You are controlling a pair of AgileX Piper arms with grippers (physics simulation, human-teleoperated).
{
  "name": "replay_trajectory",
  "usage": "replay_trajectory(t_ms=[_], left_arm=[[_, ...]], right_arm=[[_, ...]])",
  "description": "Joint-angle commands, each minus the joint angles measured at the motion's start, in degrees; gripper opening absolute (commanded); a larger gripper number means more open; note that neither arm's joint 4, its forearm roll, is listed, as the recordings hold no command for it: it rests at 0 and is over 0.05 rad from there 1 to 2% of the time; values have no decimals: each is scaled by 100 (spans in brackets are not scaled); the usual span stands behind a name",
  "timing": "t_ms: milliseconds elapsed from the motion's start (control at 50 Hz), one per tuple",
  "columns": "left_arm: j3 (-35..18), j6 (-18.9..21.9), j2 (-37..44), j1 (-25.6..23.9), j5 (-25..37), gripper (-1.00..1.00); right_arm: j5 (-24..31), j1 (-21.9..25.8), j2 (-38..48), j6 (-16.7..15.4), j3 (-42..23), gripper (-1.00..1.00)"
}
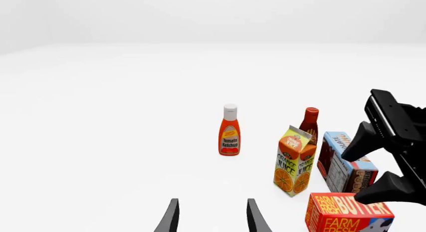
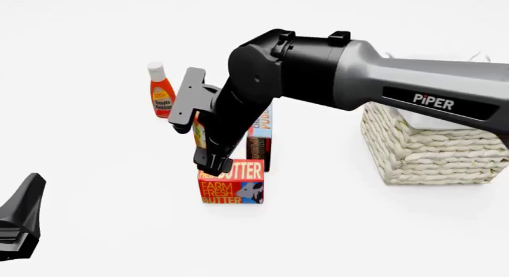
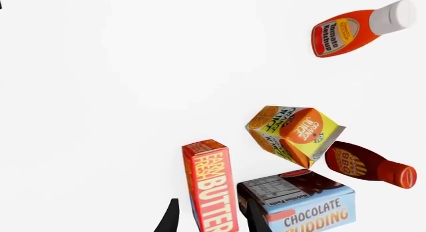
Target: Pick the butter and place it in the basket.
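The butter [image 2: 231, 183] is a red-orange box lying on the table, also seen in the left wrist view [image 1: 348, 213] and the right wrist view [image 3: 210, 184]. My right gripper [image 2: 213, 161] hangs just over its top with the jaws spread, open and holding nothing. From the left wrist camera, the right gripper [image 1: 356, 176] has one fingertip [image 1: 372, 193] close above the box. In its own view, the right gripper [image 3: 209, 216] has the box lined up between its fingers. My left gripper [image 1: 213, 218] is open and low at the near left [image 2: 20, 229]. The basket [image 2: 430, 152] stands at the right.
A ketchup bottle [image 2: 161, 92] stands apart at the back left. Crowded right behind the butter are an orange juice carton [image 1: 294, 162], a chocolate pudding box [image 2: 260, 134] and a dark BBQ sauce bottle [image 1: 310, 123]. My right arm [image 2: 374, 80] spans the scene from the right.
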Motion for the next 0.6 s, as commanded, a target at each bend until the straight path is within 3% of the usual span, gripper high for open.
replay_trajectory(t_ms=[20, 600], left_arm=[[0, 0, 0, 0, 0, 100], [0, 0, 0, 0, 0, 100]], right_arm=[[-20, -36, 46, -28, -10, 100], [-50, 2, 233, 13, -128, 100]])
